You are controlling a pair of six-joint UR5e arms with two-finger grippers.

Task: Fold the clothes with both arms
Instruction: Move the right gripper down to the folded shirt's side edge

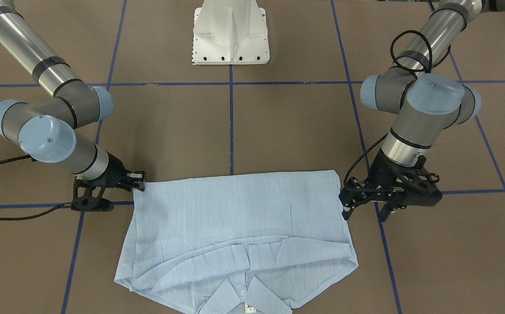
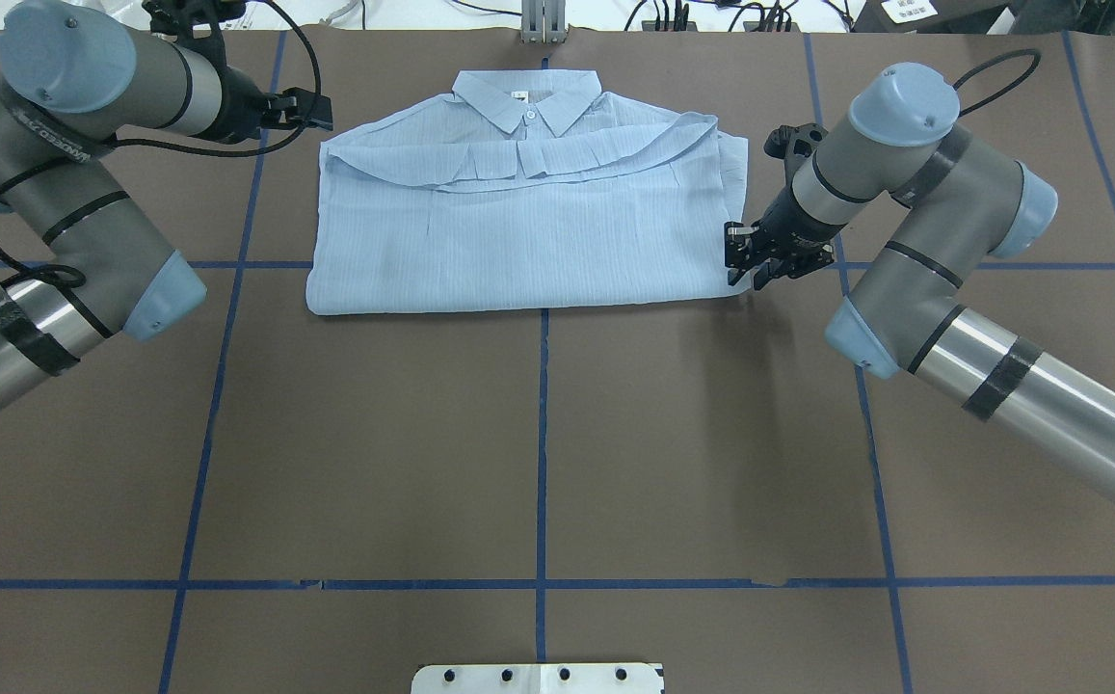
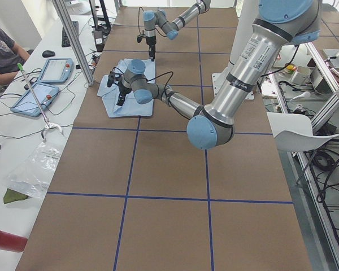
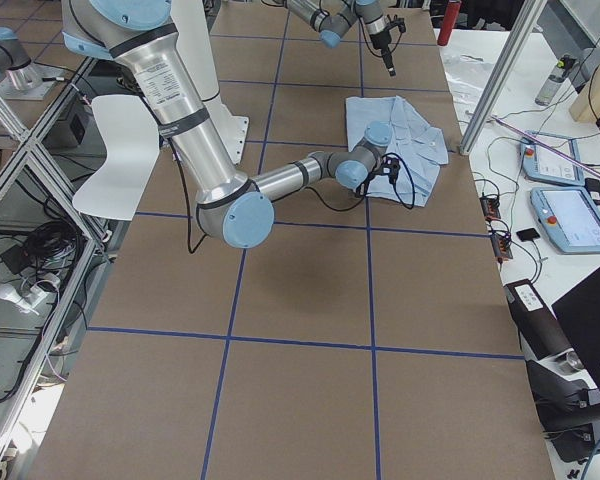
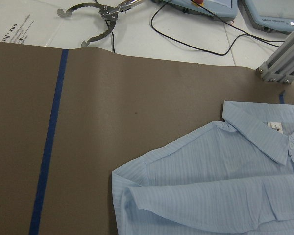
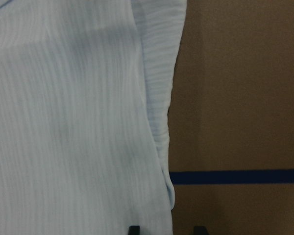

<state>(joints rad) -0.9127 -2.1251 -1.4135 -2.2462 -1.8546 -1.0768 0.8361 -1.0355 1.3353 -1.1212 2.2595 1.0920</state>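
A brown table (image 2: 374,453) gridded with blue tape (image 2: 542,463) fills the scene. On its far middle, away from the robot, we see the pale-blue striped shirt (image 2: 528,231) lying folded into a broad rectangle, with its collar (image 2: 557,106) buttoned and on the far side. The right gripper (image 2: 748,275) sits low at the shirt's near right corner. Its fingertips (image 6: 134,229) are apart, one over the cloth and the other over bare table, grasping nothing. The left gripper (image 2: 316,109) hovers just beside the shirt's far left shoulder, jaws spread and empty.
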